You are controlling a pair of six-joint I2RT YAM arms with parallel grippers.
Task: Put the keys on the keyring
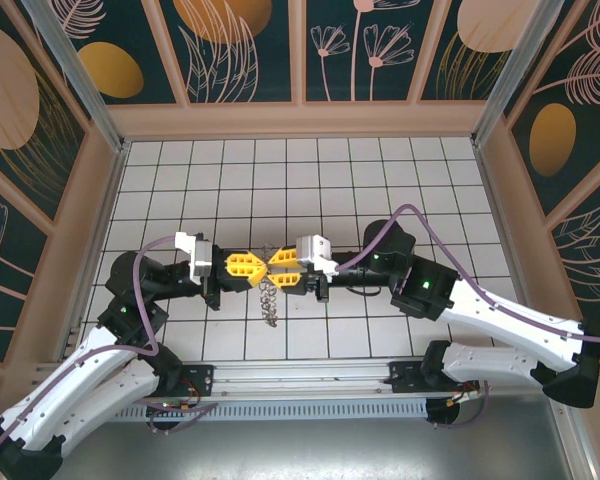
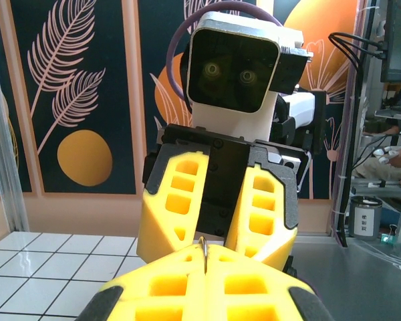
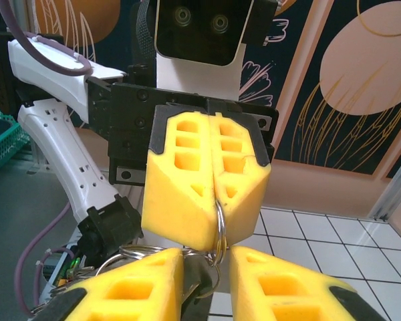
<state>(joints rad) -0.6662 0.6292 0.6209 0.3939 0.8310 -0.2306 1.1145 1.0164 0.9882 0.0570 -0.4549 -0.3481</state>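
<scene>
Top: left gripper [image 1: 252,267] and right gripper [image 1: 278,271] tip to tip over mid-table; keyring [image 1: 270,300] dangles beneath.
Left wrist: left gripper pinches keyring wire.
Right wrist: right gripper parted, straddling it.
Risk: off-centre closing could twist keyring out of the pinch; it drops.

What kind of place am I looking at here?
Probably a robot test cell in a lab: a white tiled tabletop boxed in by patterned wall panels on metal posts, with a monitor and cables beyond.
</scene>
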